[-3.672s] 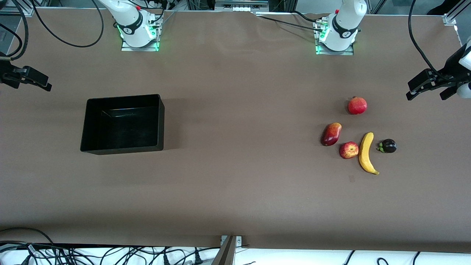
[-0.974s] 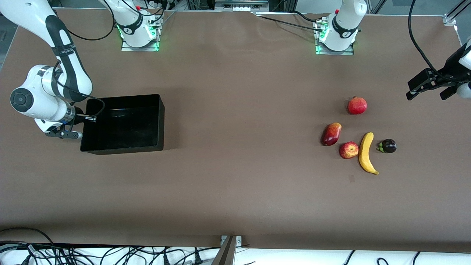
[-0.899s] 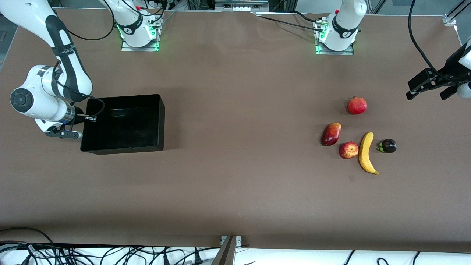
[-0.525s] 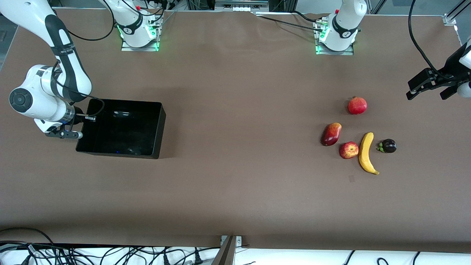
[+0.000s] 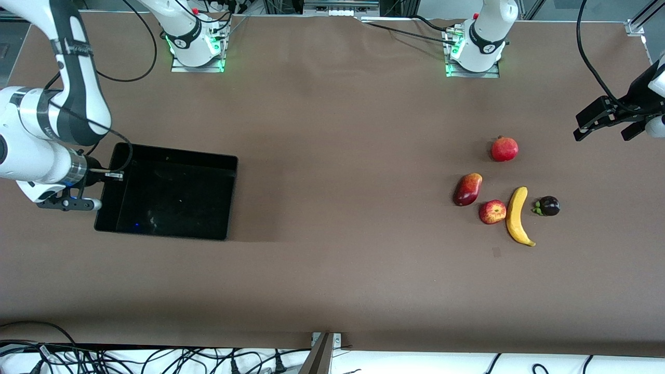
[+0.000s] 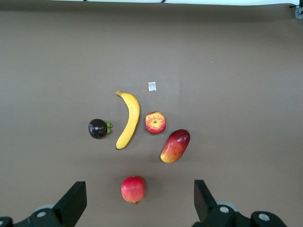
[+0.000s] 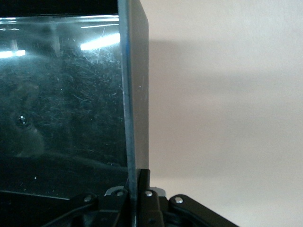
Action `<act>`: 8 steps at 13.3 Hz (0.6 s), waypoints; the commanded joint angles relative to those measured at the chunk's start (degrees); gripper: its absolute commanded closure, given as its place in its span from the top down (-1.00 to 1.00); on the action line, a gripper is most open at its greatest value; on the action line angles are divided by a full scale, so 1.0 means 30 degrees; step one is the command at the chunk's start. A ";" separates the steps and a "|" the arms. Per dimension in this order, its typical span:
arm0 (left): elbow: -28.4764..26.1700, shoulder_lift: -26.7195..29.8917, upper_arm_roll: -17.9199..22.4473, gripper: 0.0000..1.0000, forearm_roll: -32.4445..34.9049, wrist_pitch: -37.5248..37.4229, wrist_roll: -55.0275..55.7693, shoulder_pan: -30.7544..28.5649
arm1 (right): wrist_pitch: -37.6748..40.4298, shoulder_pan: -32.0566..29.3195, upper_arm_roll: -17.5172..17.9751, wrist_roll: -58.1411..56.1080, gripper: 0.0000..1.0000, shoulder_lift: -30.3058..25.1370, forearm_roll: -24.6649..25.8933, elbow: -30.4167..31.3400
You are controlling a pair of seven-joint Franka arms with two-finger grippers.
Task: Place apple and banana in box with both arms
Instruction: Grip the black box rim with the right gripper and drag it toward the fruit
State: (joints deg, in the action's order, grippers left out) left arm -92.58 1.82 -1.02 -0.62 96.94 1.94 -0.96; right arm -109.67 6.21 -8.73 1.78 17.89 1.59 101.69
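The black box (image 5: 171,200) is at the right arm's end of the table, and my right gripper (image 5: 98,193) is shut on its end wall. In the right wrist view the thin wall (image 7: 135,94) runs straight down between the closed fingers of the right gripper (image 7: 137,176). The apple (image 5: 492,212) (image 6: 155,122) and the banana (image 5: 516,215) (image 6: 129,118) lie side by side on the table at the left arm's end. My left gripper (image 5: 605,131) (image 6: 138,185) hangs open high over that end, with nothing between its fingers.
A red-yellow mango (image 5: 467,189), a red pomegranate (image 5: 504,149) and a dark mangosteen (image 5: 548,206) lie around the apple and banana. A small white scrap (image 6: 152,86) sits on the brown table (image 5: 337,156) just past the banana. Cables trail along the edge nearest the front camera.
My right gripper, shut on the box's wall, has risen and taken the box with it; the box now looks larger, skewed and shifted. The left arm and the fruits have not moved.
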 commanded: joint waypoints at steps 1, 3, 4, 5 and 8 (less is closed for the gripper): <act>0.0158 0.0068 0.0047 1.00 -0.0498 -0.0176 -0.0061 0.0026 | 0.1281 0.2460 -0.0079 0.2326 -1.00 0.0245 -0.0904 -0.1668; 0.0158 0.0068 0.0047 1.00 -0.0498 -0.0176 -0.0090 0.0026 | 0.1282 0.4512 -0.0079 0.4813 -1.00 0.0770 -0.2542 -0.2721; 0.0129 0.0068 0.0047 1.00 -0.0498 -0.0176 -0.0061 0.0026 | 0.1282 0.5537 -0.0079 0.5580 -1.00 0.1267 -0.2927 -0.3277; 0.0129 0.0068 0.0047 1.00 -0.0498 -0.0176 -0.0090 0.0026 | 0.1282 0.6388 -0.0079 0.6023 -1.00 0.1823 -0.3163 -0.4095; 0.0129 0.0068 0.0047 1.00 -0.0498 -0.0176 -0.0090 0.0026 | 0.0931 0.8909 -0.0108 0.9415 -1.00 0.3522 -0.3985 -0.5856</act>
State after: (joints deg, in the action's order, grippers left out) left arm -92.58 1.82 -1.03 -0.62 96.94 1.94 -0.94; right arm -107.72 29.55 -8.07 25.25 24.34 -8.41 90.02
